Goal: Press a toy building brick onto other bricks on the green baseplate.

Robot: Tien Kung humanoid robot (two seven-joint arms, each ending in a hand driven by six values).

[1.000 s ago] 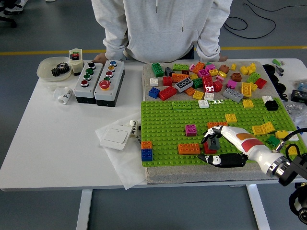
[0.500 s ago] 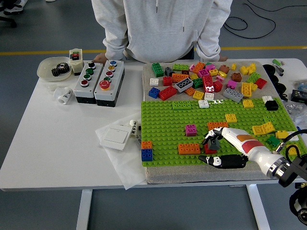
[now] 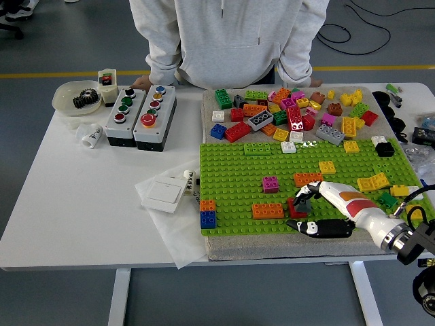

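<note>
The green baseplate (image 3: 238, 173) lies on a grey mat at the right of the table. Near its front edge a dark grey brick (image 3: 301, 203) sits on a red brick (image 3: 294, 212). My right hand (image 3: 303, 209) comes in from the lower right. Its white fingers (image 3: 314, 192) curl down onto the grey brick, and the black thumb (image 3: 319, 227) lies flat below it. On the plate, an orange brick (image 3: 267, 210) sits left of the stack, a magenta brick (image 3: 270, 183) above it and another orange brick (image 3: 307, 178) just behind the fingers. My left arm is out of view.
A heap of loose bricks (image 3: 292, 112) lies behind the plate. An orange-on-blue stack (image 3: 208, 213) stands at the plate's left front corner. Two button boxes (image 3: 139, 115), a bowl with a gear (image 3: 75, 98) and a white switch plate (image 3: 163, 195) lie left. A person (image 3: 228, 37) stands at the far side.
My right hand has drawn back slightly to the right and down, uncovering more of the orange brick behind it. The grey brick stays on the red one.
</note>
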